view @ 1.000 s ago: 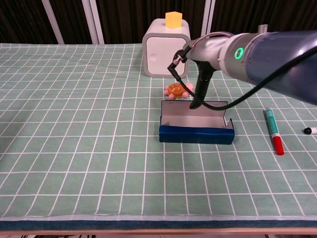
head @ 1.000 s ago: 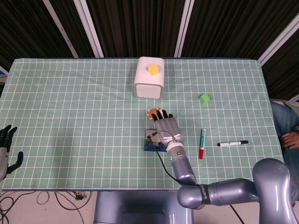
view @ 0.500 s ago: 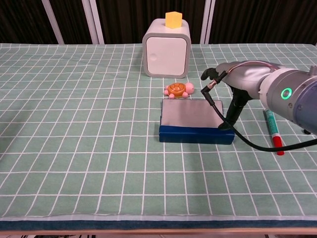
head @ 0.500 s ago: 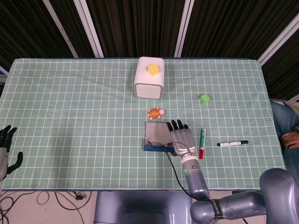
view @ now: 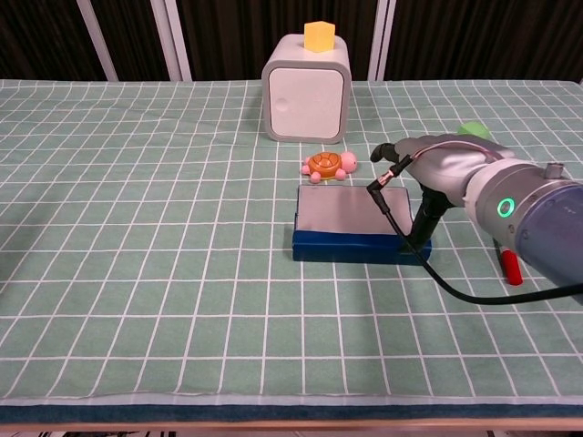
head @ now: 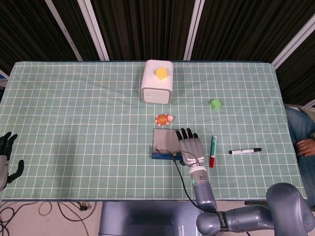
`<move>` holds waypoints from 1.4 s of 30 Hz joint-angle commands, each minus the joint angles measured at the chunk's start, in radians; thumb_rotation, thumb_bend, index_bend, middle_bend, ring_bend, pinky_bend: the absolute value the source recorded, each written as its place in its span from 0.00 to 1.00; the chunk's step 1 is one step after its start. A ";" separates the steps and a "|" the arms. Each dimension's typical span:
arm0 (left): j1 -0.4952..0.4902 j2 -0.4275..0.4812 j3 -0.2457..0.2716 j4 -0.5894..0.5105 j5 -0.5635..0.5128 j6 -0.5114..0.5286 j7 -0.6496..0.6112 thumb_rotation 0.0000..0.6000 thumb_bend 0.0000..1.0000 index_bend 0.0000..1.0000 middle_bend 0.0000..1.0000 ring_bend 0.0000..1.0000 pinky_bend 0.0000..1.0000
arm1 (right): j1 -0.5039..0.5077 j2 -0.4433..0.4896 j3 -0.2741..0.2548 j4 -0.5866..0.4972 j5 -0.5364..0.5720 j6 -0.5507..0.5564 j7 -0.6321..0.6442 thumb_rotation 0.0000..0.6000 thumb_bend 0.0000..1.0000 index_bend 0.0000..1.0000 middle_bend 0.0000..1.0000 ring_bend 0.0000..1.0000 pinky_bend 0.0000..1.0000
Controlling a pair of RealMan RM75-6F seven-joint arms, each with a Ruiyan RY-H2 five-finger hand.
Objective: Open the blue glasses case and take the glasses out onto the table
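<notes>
Nearest the robot, the right hand point(head: 191, 146) rests over the right end of the blue glasses case point(view: 360, 224), fingers stretched forward and apart, holding nothing. A second ago the lid stood propped upright; now it lies folded back behind the case, so the case is open. No glasses are visible. At the tabletop's point(head: 74, 128) near-left edge the left hand point(head: 6, 158) hangs idle with its fingers loosely apart. Just right of the case lies a red-capped marker point(head: 213, 150); just beyond the case sits a toy turtle point(view: 328, 165), then a white box point(view: 307, 88).
</notes>
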 commanded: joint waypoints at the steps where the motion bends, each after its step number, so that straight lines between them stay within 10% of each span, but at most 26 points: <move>1: 0.000 0.000 0.000 0.000 0.001 0.000 0.000 1.00 0.46 0.03 0.00 0.00 0.00 | -0.015 -0.011 0.002 0.017 -0.008 -0.002 0.001 1.00 0.11 0.11 0.11 0.06 0.20; 42: 0.001 0.000 -0.002 -0.001 0.000 0.005 0.001 1.00 0.46 0.03 0.00 0.00 0.00 | -0.118 -0.047 0.118 0.200 -0.057 -0.108 0.045 1.00 0.11 0.11 0.12 0.07 0.20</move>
